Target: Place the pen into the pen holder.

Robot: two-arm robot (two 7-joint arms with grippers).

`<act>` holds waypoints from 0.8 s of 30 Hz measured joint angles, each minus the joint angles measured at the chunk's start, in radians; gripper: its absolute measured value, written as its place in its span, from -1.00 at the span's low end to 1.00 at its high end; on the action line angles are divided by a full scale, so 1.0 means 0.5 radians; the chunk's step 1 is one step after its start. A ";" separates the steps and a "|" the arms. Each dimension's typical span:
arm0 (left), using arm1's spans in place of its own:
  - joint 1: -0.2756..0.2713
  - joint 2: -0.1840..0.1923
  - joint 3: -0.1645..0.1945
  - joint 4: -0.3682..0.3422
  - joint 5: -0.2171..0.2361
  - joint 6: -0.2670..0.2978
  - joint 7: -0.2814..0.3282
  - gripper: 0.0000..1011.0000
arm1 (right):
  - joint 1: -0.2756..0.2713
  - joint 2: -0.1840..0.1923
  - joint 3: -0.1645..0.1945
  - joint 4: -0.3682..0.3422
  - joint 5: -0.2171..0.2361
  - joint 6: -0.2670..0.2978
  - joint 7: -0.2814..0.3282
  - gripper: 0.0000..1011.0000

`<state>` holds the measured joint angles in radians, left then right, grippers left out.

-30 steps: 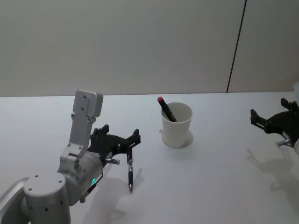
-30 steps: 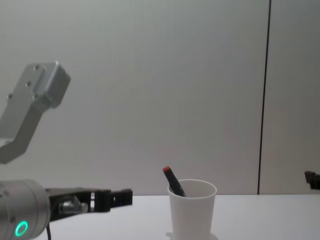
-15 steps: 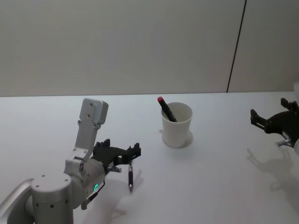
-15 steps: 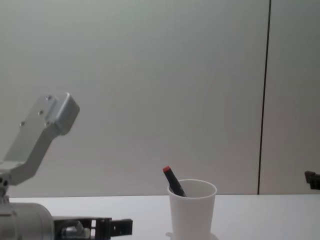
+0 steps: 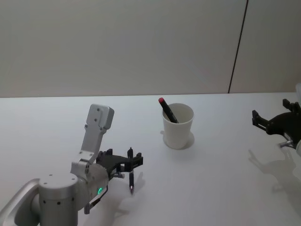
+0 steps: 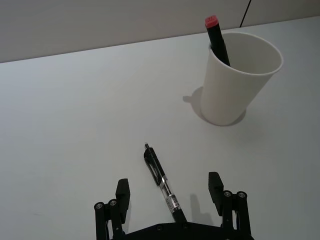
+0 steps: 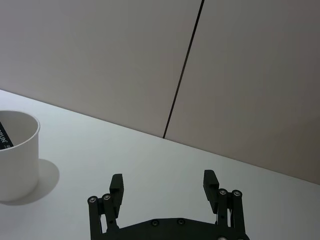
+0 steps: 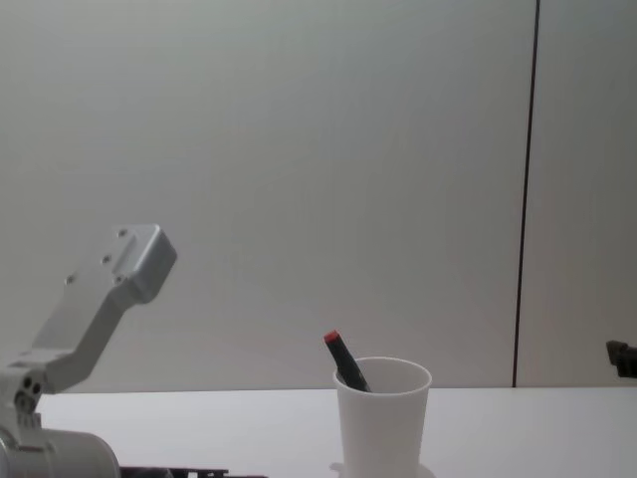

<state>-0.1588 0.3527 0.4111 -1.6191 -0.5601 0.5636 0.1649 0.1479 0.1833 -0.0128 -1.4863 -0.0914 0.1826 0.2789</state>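
Pen [image 5: 131, 181] lies flat on the white table [image 5: 216, 179], to the left of the cup [image 5: 178, 126] and nearer the robot, apart from it. It is black with a clear section along the barrel, as the left wrist view shows [image 6: 162, 182], and it sits outside the cup [image 6: 240, 77].

Left gripper [image 5: 124, 157] hangs low over the pen, jaws open, one finger on each side of the barrel. In the left wrist view the gripper [image 6: 169, 182] straddles the pen's near half with a gap of bare table on either side, so neither finger touches it.

Upright on the table, the cup holds a red-capped marker [image 5: 167, 109] that leans against the rim on the left, its cap sticking out above it. The chest view shows the cup [image 8: 382, 413] from the side with the marker [image 8: 344, 361] slanting up and left.

Right gripper [image 5: 270, 109] is parked well off to the right above the table, jaws open and holding nothing; its wrist view [image 7: 163, 177] shows the cup [image 7: 15, 155] farther off.
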 joint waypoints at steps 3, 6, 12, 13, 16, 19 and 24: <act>-0.009 -0.012 0.002 0.020 0.000 0.024 0.001 0.98 | 0.000 0.000 0.000 0.000 0.000 0.000 0.000 0.98; -0.016 -0.025 0.004 0.040 0.000 0.049 0.005 0.98 | 0.000 0.000 0.000 0.000 0.000 0.000 0.000 0.98; -0.029 -0.052 0.008 0.076 0.000 0.095 0.017 0.98 | 0.000 0.000 0.000 0.000 0.000 0.000 0.000 0.98; -0.031 -0.055 0.009 0.080 0.000 0.103 0.020 0.98 | 0.000 0.000 0.000 0.000 0.000 0.000 0.000 0.98; -0.037 -0.069 0.013 0.098 -0.001 0.125 0.028 0.98 | 0.000 0.000 0.000 0.000 0.000 0.000 0.000 0.98; -0.044 -0.084 0.017 0.117 -0.002 0.148 0.037 0.98 | 0.000 0.000 0.000 0.000 0.000 0.000 0.000 0.98; -0.056 -0.106 0.023 0.148 -0.001 0.180 0.044 0.98 | 0.000 0.000 0.000 0.000 0.000 0.000 0.000 0.98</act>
<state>-0.1869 0.2995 0.4227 -1.5453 -0.5604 0.6539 0.1870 0.1480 0.1833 -0.0128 -1.4863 -0.0913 0.1826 0.2789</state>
